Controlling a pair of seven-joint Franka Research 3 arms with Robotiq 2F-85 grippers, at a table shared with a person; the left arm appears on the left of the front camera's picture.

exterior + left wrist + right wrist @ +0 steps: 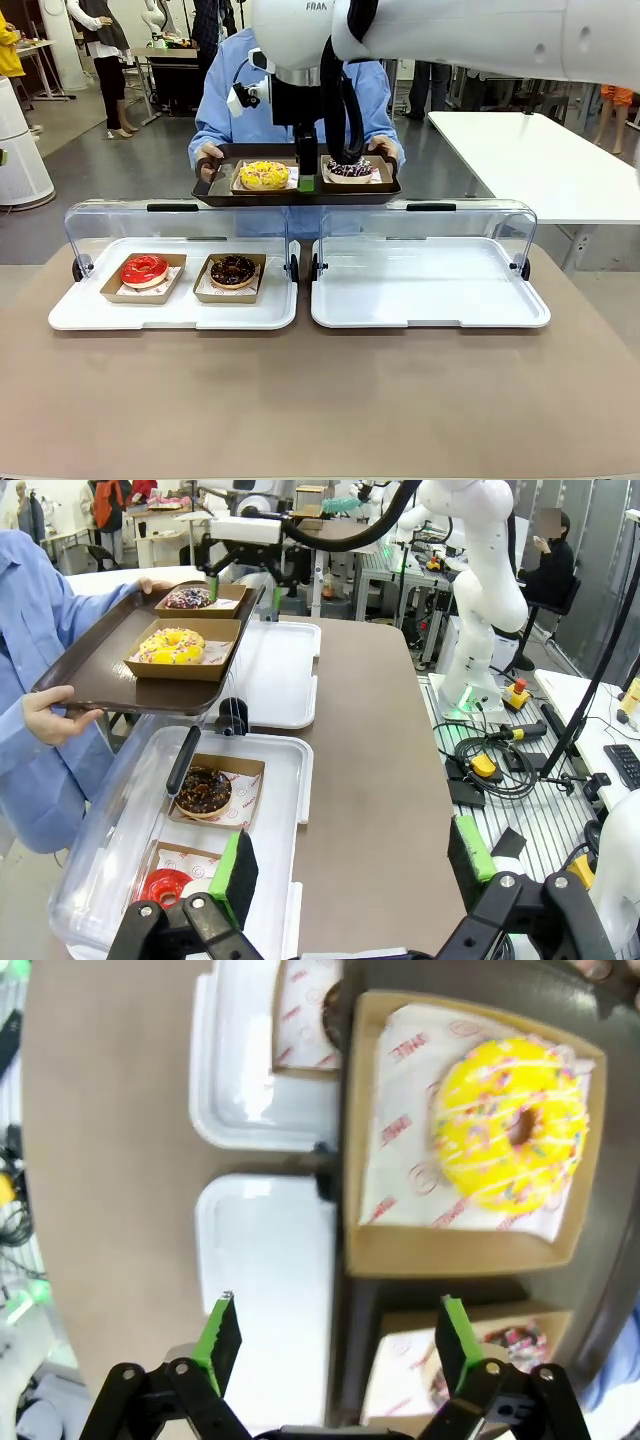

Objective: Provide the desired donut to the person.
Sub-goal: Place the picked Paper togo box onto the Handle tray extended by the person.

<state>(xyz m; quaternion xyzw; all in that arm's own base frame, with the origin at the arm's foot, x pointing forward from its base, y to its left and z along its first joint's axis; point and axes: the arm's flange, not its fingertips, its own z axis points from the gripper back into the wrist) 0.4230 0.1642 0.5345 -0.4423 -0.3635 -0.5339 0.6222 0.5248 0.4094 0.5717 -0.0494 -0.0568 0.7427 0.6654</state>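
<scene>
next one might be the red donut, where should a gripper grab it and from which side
Grip the cardboard tray under the red donut, not the icing. Come from above on the robot's near side, one finger either side of a low wall: the clear lid stands open at the far side, and the chocolate donut sits close alongside.

A: Right arm? White, reaching across the middle toward the far side; its black two-finger gripper with green pads (332, 1332) points down, jaws wide apart, gripping nothing

B: Left black gripper with green pads (352, 865): jaws spread wide too, nothing between them. Person's two hands (208, 153) grip at both ends, held level
</scene>
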